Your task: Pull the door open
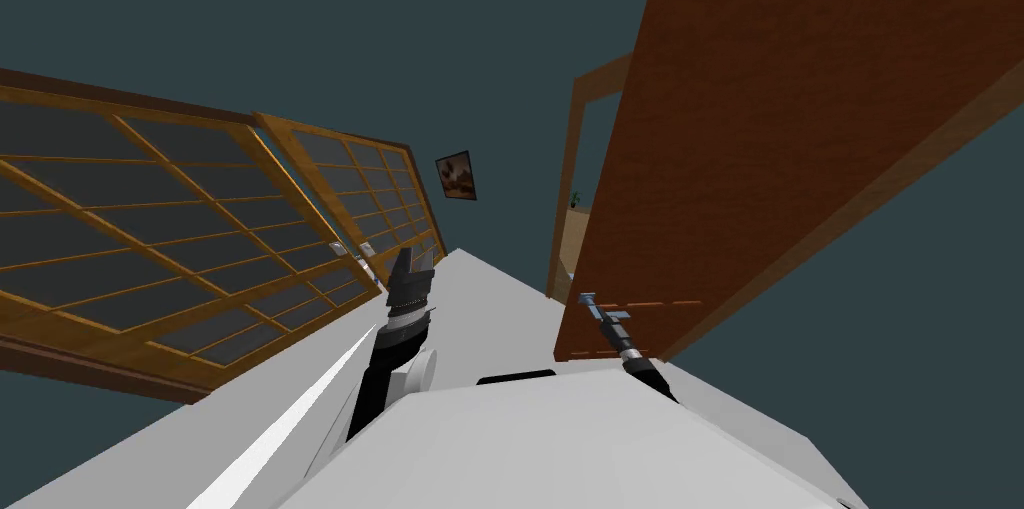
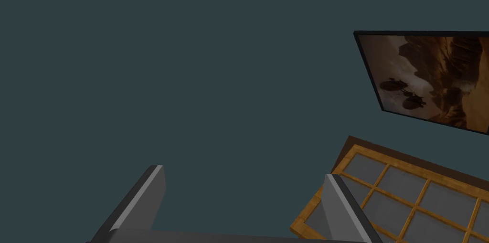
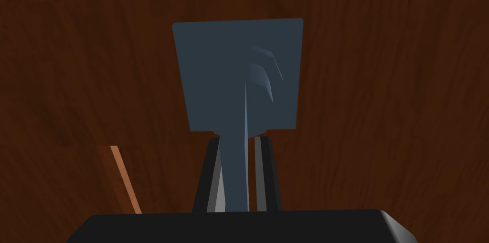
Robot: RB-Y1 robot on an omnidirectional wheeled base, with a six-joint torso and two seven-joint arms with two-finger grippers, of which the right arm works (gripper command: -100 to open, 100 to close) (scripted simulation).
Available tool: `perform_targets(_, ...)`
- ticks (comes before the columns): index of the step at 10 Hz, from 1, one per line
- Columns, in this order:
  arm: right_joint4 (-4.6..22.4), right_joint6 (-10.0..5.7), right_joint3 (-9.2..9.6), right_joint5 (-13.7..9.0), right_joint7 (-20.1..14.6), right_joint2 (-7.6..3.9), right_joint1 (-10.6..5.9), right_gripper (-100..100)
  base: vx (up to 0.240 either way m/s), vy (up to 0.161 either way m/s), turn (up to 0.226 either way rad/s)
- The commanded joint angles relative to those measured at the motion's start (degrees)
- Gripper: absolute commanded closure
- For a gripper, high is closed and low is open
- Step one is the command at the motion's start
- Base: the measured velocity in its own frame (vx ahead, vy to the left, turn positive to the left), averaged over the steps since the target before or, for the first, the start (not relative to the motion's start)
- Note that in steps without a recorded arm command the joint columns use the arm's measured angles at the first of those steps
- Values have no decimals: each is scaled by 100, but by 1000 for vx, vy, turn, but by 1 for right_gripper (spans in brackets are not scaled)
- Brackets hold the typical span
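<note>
A dark brown wooden door [image 1: 780,133] rises at my right, swung a little off its lighter frame [image 1: 572,183]. My right gripper [image 1: 592,305] reaches to the door's low edge. In the right wrist view this gripper [image 3: 237,141] is around the blue-grey lever handle [image 3: 236,173], whose square backplate [image 3: 215,73] sits on the door face [image 3: 382,87]. The fingers [image 3: 260,159] stand at the lever's sides. My left gripper [image 1: 403,258] is raised left of the door, apart from it, and stands open [image 2: 243,171] with nothing between its fingers.
Wooden lattice panels [image 1: 200,233] line the left side. A framed picture [image 1: 456,176] hangs on the dark teal wall ahead. Between frame and door a gap shows a tan floor and a small plant [image 1: 575,199]. A white floor [image 1: 480,278] runs between panels and door.
</note>
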Motion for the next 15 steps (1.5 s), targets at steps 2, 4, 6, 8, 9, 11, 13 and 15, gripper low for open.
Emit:
perform_targets(2,-8,-245,122,13,-143,-141,134,100,-218,-75,139)
perform_targets(4,76,-359,174,10,-167,-144,158,100,-121,-30,107)
perform_targets(6,140,-537,236,-7,-221,-205,243,100,-221,-75,202)
perform_targets(8,212,-739,307,-26,-283,-274,339,100,-209,-81,168)
perform_targets(9,212,-739,307,-26,-283,-274,339,100,-138,-44,51)
perform_targets(11,280,-929,374,-43,-341,-339,429,100,-131,-38,132)
perform_targets(13,340,-1096,433,-59,-392,-396,509,100,-175,-62,167)
perform_targets(15,481,-1037,405,-13,-369,-294,324,100,-114,-21,81)
